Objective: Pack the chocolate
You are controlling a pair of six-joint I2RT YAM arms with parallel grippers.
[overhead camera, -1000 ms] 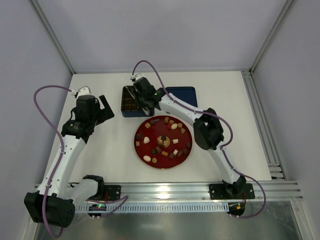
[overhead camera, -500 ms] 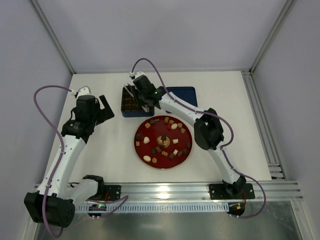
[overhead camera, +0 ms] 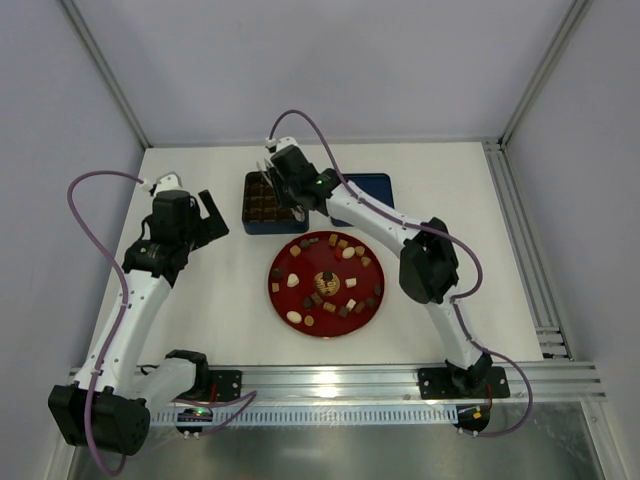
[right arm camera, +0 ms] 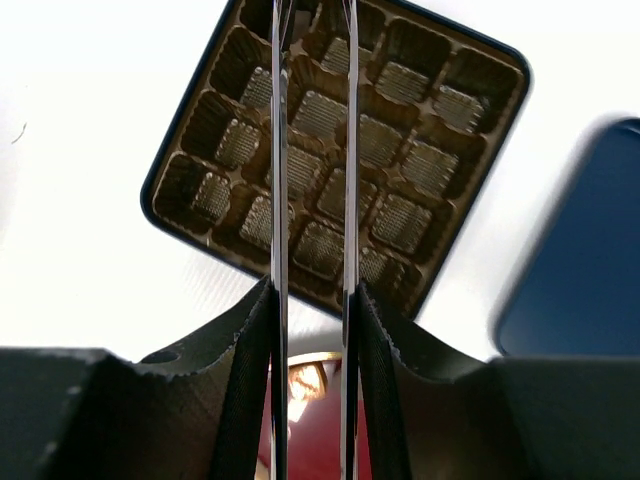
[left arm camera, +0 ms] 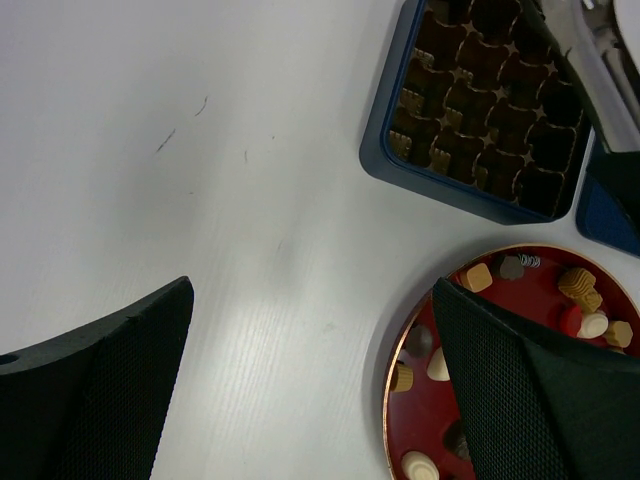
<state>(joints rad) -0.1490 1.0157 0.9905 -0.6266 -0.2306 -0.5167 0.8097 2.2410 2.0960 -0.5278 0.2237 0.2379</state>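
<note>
Several chocolate pieces (overhead camera: 348, 253), dark, light brown and cream, lie scattered on the red plate (overhead camera: 300, 265). The dark blue tin (overhead camera: 250, 205) with its brown grid insert stands behind the plate; its cells (right arm camera: 400, 220) look empty. My right gripper (overhead camera: 288, 188) hovers over the tin. It is shut on a pair of thin metal tweezers (right arm camera: 278, 150), whose blades stand a little apart over the grid with nothing visible between them. My left gripper (overhead camera: 207, 222) is open and empty over bare table, left of the tin and plate (left arm camera: 392, 370).
The tin's dark blue lid (overhead camera: 365, 188) lies right of the tin. The plate has a gold centre emblem (overhead camera: 325, 280). A metal rail (overhead camera: 520, 250) runs along the table's right edge. White table (left arm camera: 200, 150) lies under the left gripper.
The right arm has shifted a little to the right and back, its gripper still over the tin. The left arm has not moved.
</note>
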